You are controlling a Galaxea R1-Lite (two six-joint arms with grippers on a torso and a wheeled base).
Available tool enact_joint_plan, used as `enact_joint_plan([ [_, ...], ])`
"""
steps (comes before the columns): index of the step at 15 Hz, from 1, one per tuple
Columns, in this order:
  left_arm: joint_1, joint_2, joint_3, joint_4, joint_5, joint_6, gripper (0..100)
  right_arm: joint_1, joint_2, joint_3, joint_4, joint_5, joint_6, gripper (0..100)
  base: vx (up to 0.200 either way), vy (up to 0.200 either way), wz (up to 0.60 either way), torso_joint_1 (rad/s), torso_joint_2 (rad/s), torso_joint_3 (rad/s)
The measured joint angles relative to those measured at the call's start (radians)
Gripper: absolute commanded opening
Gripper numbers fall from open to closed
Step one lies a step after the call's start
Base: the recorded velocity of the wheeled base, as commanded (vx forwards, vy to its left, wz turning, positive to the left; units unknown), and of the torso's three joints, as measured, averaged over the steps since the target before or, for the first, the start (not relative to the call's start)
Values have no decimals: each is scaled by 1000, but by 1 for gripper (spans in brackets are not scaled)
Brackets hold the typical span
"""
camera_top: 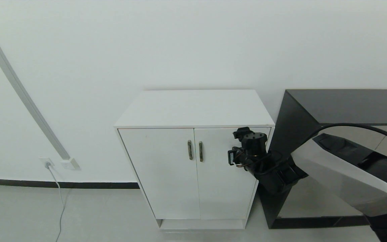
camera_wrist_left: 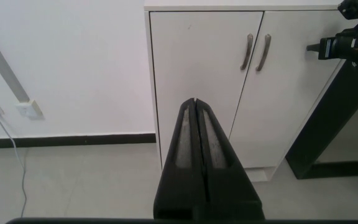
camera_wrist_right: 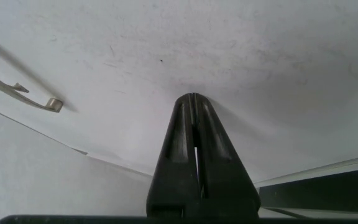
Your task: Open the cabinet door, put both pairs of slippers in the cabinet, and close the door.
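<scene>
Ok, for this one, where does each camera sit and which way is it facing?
Head view: on the robot's head, looking forward and down at the white cabinet, doors shut; the right arm shows at the right, by the right door.
Left wrist view: on the left wrist, set back, facing the cabinet front along the shut left gripper.
Right wrist view: on the right wrist, close to the right door, looking along the shut right gripper.
Shared: head and left wrist views both show the two door handles.
</scene>
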State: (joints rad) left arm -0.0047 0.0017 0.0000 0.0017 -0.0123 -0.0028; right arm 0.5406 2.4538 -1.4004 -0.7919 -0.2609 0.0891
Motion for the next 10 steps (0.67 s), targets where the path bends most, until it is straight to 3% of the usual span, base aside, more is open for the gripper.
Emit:
enact_joint_plan([
  [10, 0, 0, 0, 0, 0, 0, 0, -1, 1, -1, -4, -4, -12, 0, 0, 0, 0, 0, 0, 0],
])
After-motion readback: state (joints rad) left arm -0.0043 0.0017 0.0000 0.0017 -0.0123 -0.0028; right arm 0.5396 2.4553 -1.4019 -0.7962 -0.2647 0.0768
